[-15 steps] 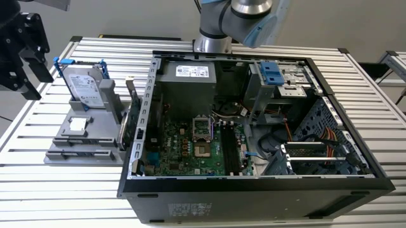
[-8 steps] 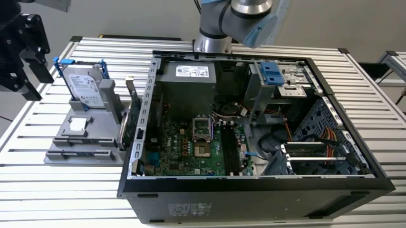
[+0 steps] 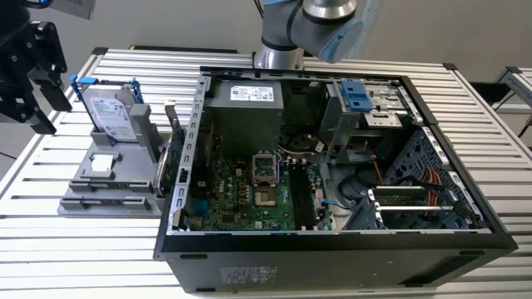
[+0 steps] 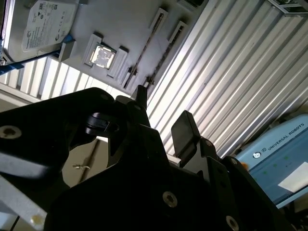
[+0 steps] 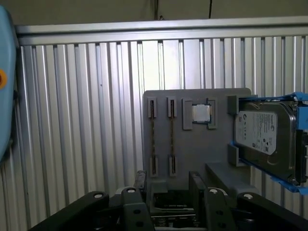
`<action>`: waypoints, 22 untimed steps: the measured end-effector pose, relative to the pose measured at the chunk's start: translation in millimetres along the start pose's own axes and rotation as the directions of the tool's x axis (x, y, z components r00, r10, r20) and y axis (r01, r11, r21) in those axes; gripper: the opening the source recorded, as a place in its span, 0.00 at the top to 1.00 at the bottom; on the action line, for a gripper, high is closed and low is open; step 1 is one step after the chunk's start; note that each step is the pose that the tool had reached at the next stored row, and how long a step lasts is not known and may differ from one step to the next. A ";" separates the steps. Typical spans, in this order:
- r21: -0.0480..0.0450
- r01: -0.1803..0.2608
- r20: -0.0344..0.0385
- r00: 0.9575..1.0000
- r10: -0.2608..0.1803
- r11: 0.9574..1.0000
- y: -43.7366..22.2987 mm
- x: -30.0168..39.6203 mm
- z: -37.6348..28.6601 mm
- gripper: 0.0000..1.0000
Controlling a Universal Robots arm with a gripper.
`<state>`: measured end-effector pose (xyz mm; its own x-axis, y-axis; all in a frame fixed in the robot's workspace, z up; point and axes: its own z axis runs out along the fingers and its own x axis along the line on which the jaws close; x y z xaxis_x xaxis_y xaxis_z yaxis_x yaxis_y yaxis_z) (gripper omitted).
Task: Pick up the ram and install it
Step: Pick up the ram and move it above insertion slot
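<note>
Surface/room: ribbed aluminium table (image 3: 99, 249), plain grey wall behind it. A second slatted bench (image 3: 517, 84) stands at 3 o'clock, at the exterior view's right edge. The arm (image 3: 320, 22) rises at 12 o'clock, behind the case.

Exterior view, left to right:
- 10 o'clock: gripper (image 3: 48, 106), black, hanging above the table's edge, apart from everything.
- 9 o'clock: grey holder (image 3: 83, 202). The drive (image 3: 112, 112) stands upright in its blue frame at the holder's far end, and a CPU (image 3: 101, 163) lies flat in a recess nearer the camera.
- Centre to 3 o'clock: open case (image 3: 332, 249) on its side, motherboard (image 3: 249, 193) facing up, power supply (image 3: 249, 106) at the board's 12 o'clock.

Writing: white labels on the drive, the power supply and the case's near wall; print not logged. The blue arm cover (image 4: 279, 154) in the second wrist view carries lettering.

Tool: in both wrist views the gripper's jaws stand wide apart, with nothing between them and touching nothing.

Ram (image 5: 171, 137), first wrist view: a thin stick on edge in a holder slot. A like stick (image 5: 152, 137) sits in the slot just beside it. The CPU and then the drive lie on the ram's other side. The gripper is well apart from the ram.
</note>
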<state>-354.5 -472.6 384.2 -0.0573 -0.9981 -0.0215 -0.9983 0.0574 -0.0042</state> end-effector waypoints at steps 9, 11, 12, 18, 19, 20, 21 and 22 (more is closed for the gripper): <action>0.000 0.000 0.000 1.000 0.000 1.000 -0.5 0.1 5.8 0.00; 0.000 0.000 0.000 1.000 0.000 1.000 -0.6 0.1 7.4 0.00; 0.000 0.000 0.000 1.000 0.000 1.000 -0.7 0.1 8.2 0.00; 0.000 0.004 0.000 1.000 -0.004 1.000 -0.8 0.2 12.3 0.00; 0.000 0.005 0.000 1.000 -0.005 1.000 -0.8 0.2 13.0 0.00; 0.000 0.005 0.000 1.000 -0.005 1.000 -0.8 0.3 13.7 0.00; 0.000 0.005 0.000 1.000 -0.005 1.000 -0.8 0.3 14.4 0.00; 0.000 0.005 0.000 1.000 -0.005 1.000 -0.8 0.3 15.2 0.00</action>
<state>-353.6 -472.6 368.9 -0.0525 -0.9984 -0.0214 -0.9986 0.0526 -0.0041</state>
